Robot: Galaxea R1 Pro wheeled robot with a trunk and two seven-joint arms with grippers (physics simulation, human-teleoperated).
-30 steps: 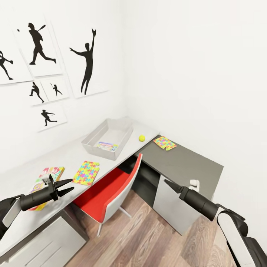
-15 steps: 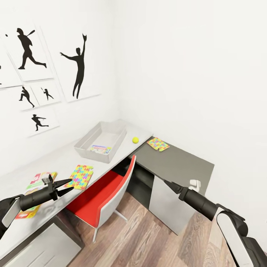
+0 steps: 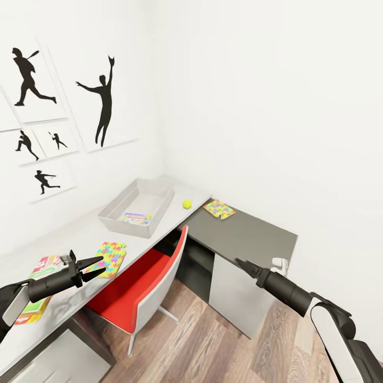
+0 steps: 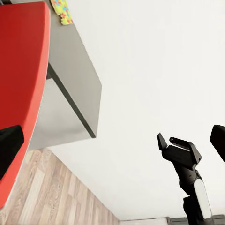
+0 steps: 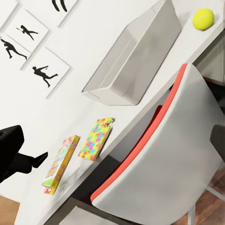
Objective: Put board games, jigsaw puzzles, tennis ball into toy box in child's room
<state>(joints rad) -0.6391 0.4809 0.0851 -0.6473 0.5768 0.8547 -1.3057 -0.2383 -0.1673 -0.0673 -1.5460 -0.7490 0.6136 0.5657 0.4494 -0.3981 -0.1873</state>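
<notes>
Ideally, the left gripper [image 3: 98, 267], seen spread and empty, should be lowered squarely over the nearby jigsaw puzzle [image 3: 107, 257]; the right gripper [image 3: 240, 263] is spread too.

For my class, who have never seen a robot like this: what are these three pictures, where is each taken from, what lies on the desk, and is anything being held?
This is a simulated wheeled robot with two arms. The large picture comes from its head camera, looking down over the left gripper and the right gripper. The other two come from cameras near each gripper.

On the pale desk stands a grey toy box with a colourful flat item inside. Beside it lies a tennis ball. Nearer the robot lie a jigsaw puzzle and a board game. A second jigsaw rests on the dark cabinet top. A red chair is tucked under the desk.

Nothing is held: the left fingers are spread and empty, and the right fingers are empty too.
</notes>
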